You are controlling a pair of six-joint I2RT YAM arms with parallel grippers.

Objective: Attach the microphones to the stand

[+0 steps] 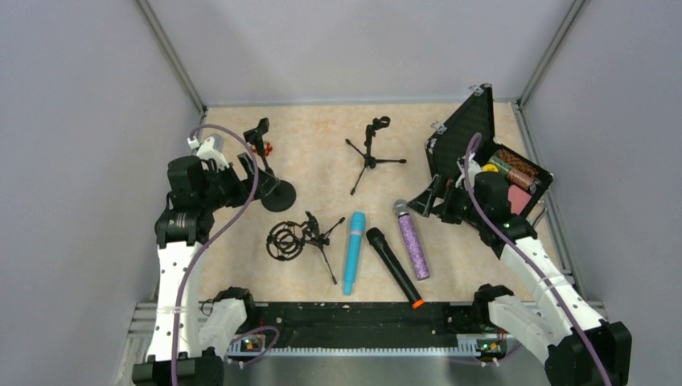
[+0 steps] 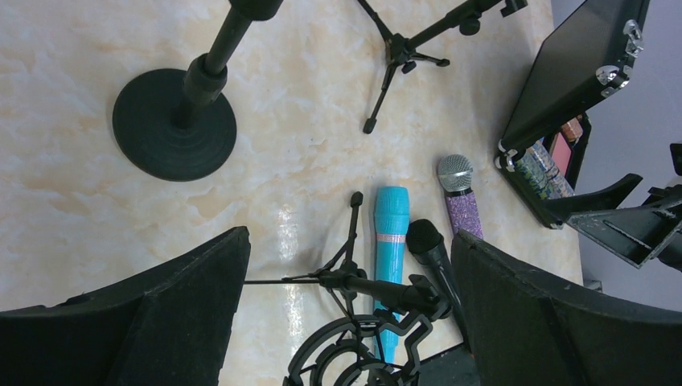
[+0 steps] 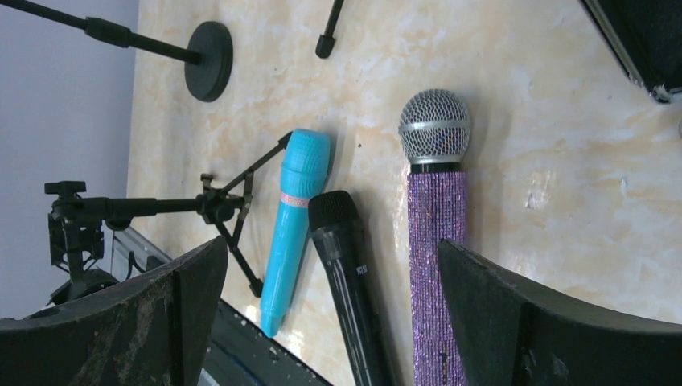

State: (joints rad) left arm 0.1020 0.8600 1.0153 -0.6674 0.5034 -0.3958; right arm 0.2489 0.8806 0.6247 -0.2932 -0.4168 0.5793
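Jaws spread wide and holding nothing, the left gripper (image 2: 350, 241) hangs over a round-base stand and the right gripper (image 3: 331, 245) over the microphone heads. Closest to the arm bases, the turquoise microphone (image 1: 353, 252), black microphone (image 1: 394, 267) and purple microphone (image 1: 412, 241) lie side by side on the table (image 1: 322, 129). Farther back stand the round-base stand (image 1: 273, 193) and a tripod stand (image 1: 371, 153), with an open case (image 1: 482, 161) at far right.
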